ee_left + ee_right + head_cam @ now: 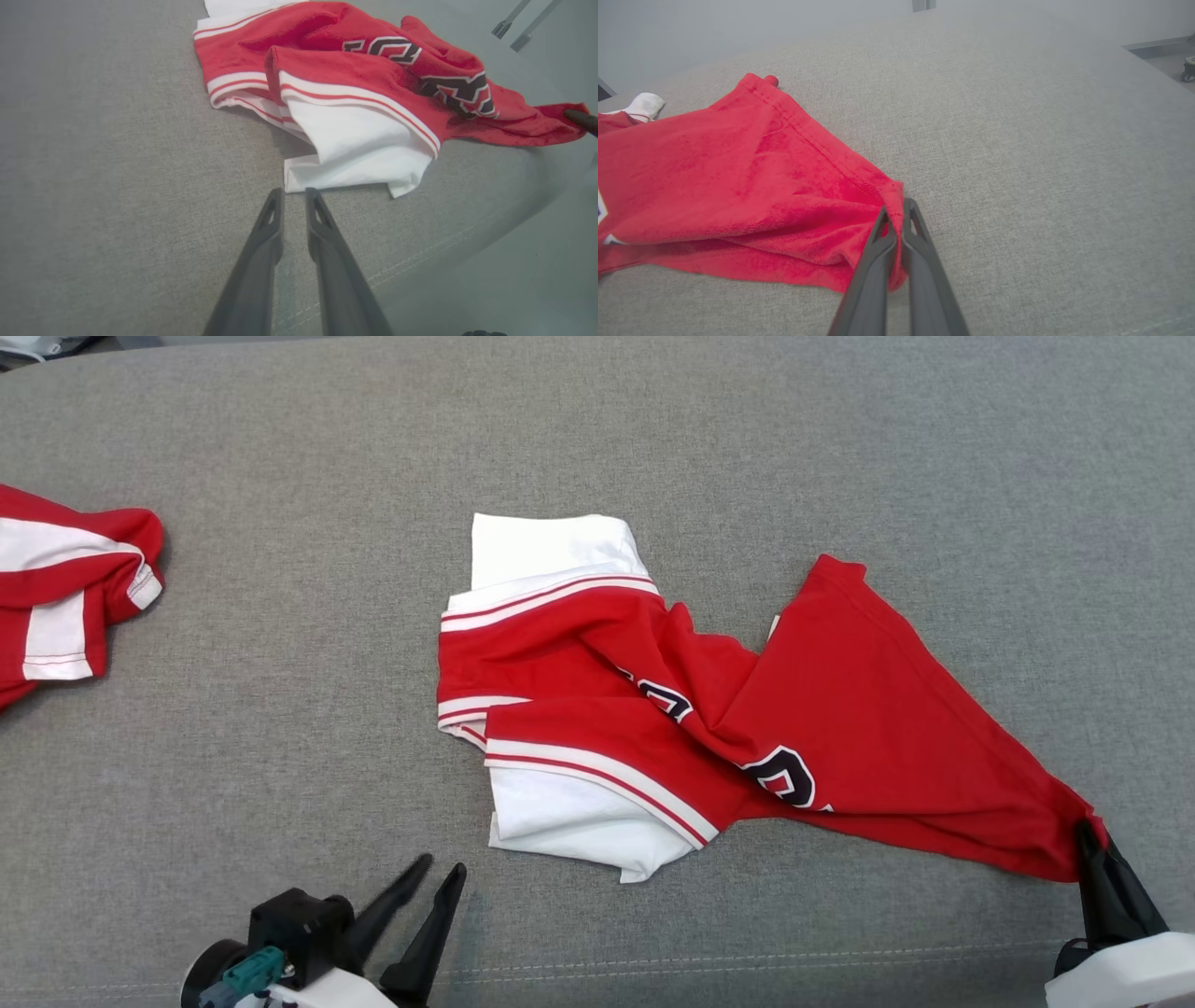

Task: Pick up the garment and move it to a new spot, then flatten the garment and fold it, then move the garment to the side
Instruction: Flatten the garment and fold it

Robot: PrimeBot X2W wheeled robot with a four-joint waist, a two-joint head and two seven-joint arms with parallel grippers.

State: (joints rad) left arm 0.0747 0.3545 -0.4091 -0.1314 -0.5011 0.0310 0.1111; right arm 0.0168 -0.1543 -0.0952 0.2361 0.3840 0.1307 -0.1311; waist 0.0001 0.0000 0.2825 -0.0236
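At the left edge of the grey fabric worktop [280,756] lies a second red and white garment [65,588], bunched up and cut off by the head view's border. Near the front edge, left of centre, the left gripper [442,865] hangs with its jaws slightly parted and nothing between them. In the left wrist view that gripper [294,191] points at the white sleeve hem, just short of touching it.

The garment [840,709] is in the middle of the worktop. It is a red jersey with white sleeves and red and white striped bands, crumpled and stretched out towards the front right corner. Across the red runs dark lettering [784,775] outlined in white. Folds swallow most of it, so no word or number can be read. The left wrist view shows more of these characters [458,88] on the garment [355,70], but they are broken up by creases there too.

At the front right, the right gripper [1085,826] has its jaws clenched on the garment's red corner. The right wrist view shows what the head view cannot. The stitched hem of the garment [714,177] is pinched between the tips of the right gripper [896,207], with the cloth folded over one finger.
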